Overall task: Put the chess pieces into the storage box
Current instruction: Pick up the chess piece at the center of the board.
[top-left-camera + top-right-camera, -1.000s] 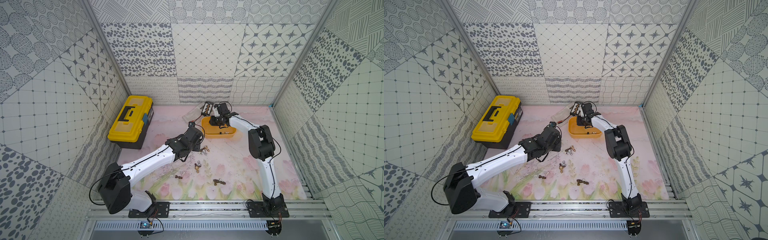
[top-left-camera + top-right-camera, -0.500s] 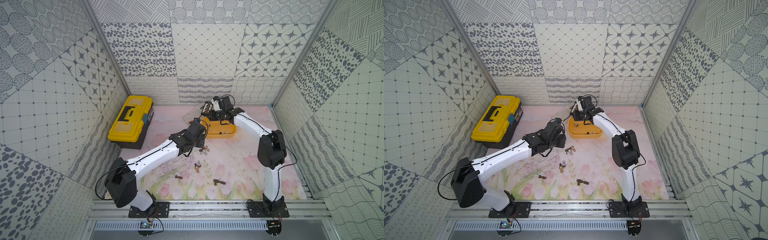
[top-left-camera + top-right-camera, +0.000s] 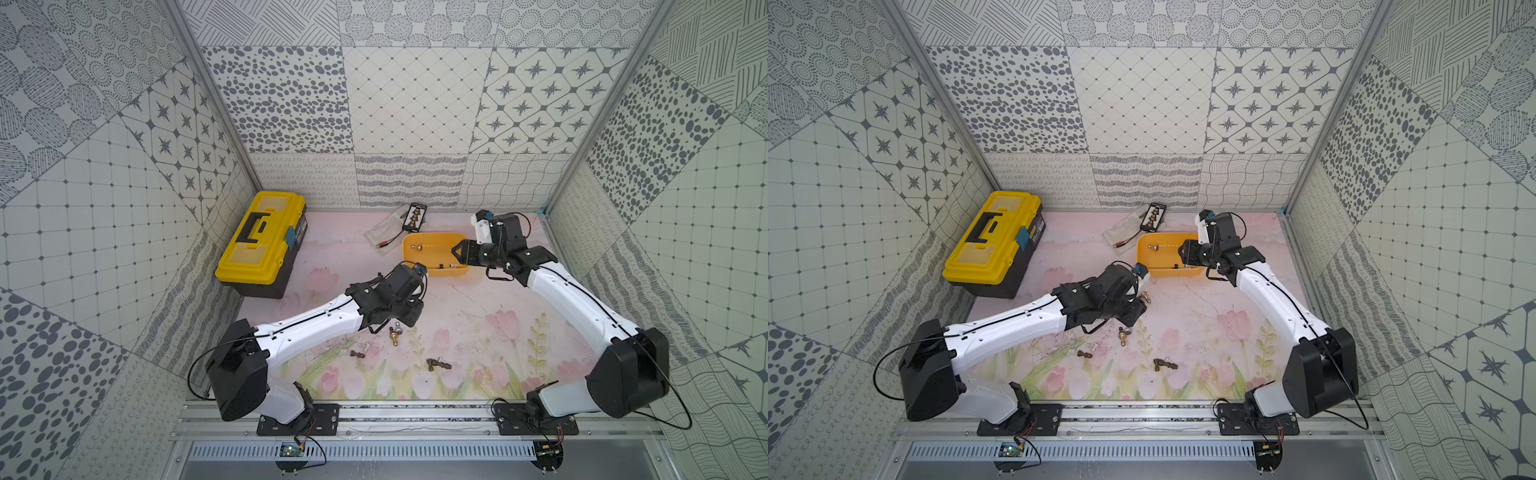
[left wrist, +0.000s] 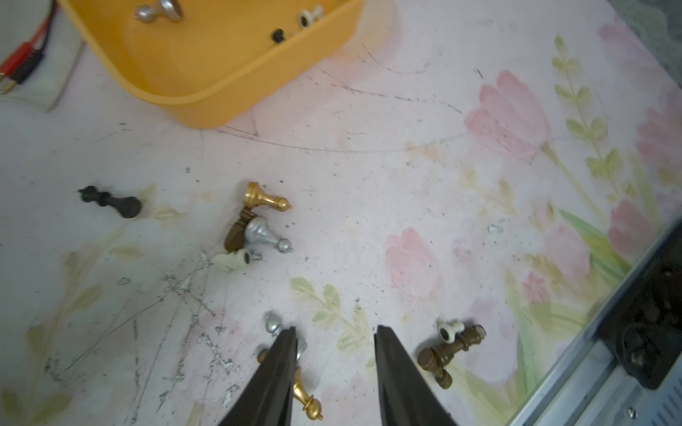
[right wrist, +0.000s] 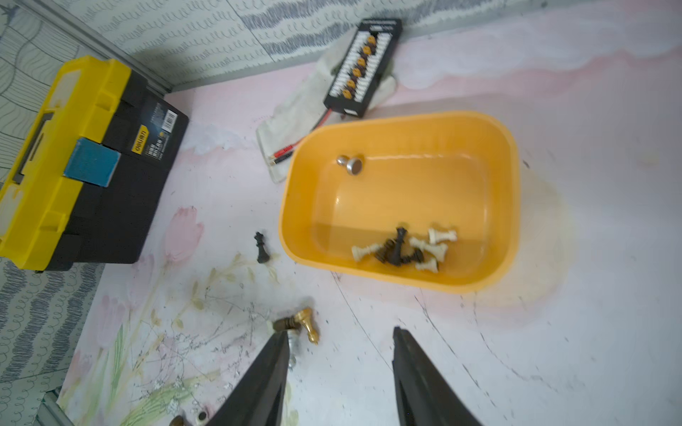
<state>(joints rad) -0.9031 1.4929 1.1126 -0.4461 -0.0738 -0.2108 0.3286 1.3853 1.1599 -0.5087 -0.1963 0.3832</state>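
Black and white chess pieces (image 5: 402, 247) heap in the yellow-orange storage box (image 5: 291, 221); left claw (image 4: 336, 328) and right claw (image 5: 341, 330) gape empty, the left half hiding perhaps a silver piece (image 4: 273, 324).

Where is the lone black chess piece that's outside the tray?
In the right wrist view the black piece lies on the mat just outside the storage box, between it and the yellow toolbox.

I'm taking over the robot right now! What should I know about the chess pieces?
Left gripper: open, empty, above loose pieces on the table.
Right gripper: open, empty, near the storage box.
Done: a silver piece and a heap of black and white pieces lie in the box.
To do: a black piece beside the box, the gold-and-silver cluster and a brown pair.
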